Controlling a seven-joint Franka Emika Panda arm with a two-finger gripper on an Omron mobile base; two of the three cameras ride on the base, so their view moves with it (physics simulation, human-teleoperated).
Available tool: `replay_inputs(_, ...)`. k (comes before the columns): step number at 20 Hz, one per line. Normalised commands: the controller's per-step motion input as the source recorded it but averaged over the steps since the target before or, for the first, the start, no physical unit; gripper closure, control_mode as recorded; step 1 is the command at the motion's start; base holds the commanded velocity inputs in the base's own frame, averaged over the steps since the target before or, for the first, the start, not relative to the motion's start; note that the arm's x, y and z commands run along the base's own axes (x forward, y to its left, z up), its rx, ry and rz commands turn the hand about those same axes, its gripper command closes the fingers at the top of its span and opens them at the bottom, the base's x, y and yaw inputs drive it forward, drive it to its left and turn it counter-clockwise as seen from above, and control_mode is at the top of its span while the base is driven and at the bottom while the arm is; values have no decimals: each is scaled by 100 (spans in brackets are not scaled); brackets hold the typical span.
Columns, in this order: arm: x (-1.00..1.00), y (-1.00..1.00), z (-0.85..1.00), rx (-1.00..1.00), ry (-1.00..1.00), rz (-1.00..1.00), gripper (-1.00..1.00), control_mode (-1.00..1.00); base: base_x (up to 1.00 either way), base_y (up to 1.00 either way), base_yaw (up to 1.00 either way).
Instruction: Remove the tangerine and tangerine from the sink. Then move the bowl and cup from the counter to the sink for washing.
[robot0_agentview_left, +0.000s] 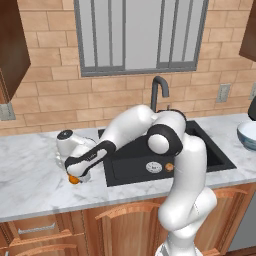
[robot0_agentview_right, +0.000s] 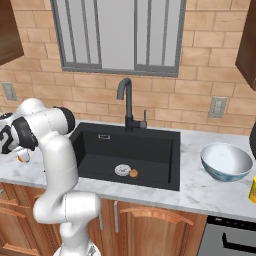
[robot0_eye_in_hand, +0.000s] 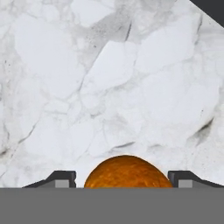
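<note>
Currently, findings run from the left of the worktop to the right.

Counter (robot0_agentview_left: 30, 175): white marble with grey veins; the arm reaches over its stretch left of the basin.

Gripper (robot0_agentview_left: 76, 176): low over that marble. In the hand view the fingertips (robot0_eye_in_hand: 59, 178) stand apart on either side of the fruit, with a gap showing only on the left. Judged spread, not pinching; whether the pads touch the skin cannot be told.

Bright tangerine (robot0_eye_in_hand: 127, 171): between the fingertips, at or just above the marble, outside the basin.

Sink (robot0_agentview_right: 165, 150): black recessed basin, faucet (robot0_agentview_right: 126, 102) at the rear.

Drain disc (robot0_agentview_right: 122, 170): silver, on the basin floor.

Second tangerine (robot0_agentview_right: 133, 173): duller orange, just beside the drain disc, not yet removed.

Bowl (robot0_agentview_right: 226, 161): pale glossy bowl, upright on the counter right of the basin, well apart from the gripper.

Cup (robot0_agentview_right: 253, 190): yellow, at the right edge of the right base view, cut off by the frame.

Handling, fruit: judged light, slightly yielding, prone to roll; take across its widest part with modest pressure.

Handling, bowl: judged rigid, slick, breakable; the rim is the likely hold.

Progress: judged early; one fruit out, three items pending.
</note>
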Motion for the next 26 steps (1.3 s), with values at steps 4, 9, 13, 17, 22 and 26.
replay_inputs(4,0,0,-7,-2,0,-3,-100,-100,0,0,0)
replay_inputs(9,1,0,1,-3,0,0,-100,-100,0,0,0)
replay_inputs(13,1,0,10,-3,0,0,-100,-100,0,0,0)
replay_inputs(17,1,-5,14,-1,0,0,-100,-100,0,0,0)
replay_inputs(22,0,-4,23,0,0,0,-100,-100,0,0,0)
replay_inputs(26,0,-8,23,0,0,0,-100,-100,0,0,0)
